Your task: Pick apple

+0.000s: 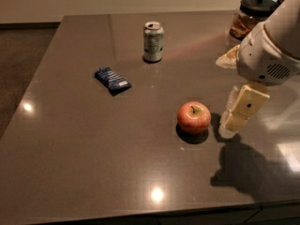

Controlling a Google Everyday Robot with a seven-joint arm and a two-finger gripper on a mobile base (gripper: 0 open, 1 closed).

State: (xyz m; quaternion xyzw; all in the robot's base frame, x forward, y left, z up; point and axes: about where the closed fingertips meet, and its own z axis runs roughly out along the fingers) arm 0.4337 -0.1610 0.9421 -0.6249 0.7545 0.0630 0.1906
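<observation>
Apple (193, 117): on the table (70, 172), bare top all around it.
Gripper (232, 123): just right of the apple, not touching; fully open.
Soda can (153, 41): well behind the apple.
Blue packet (112, 78): well left of it.

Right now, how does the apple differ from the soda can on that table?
The apple is round and red-orange; the soda can is an upright silvery cylinder. The gripper hangs just right of the apple; the soda can stands farther back, away from it. Both rest on the dark table.
</observation>
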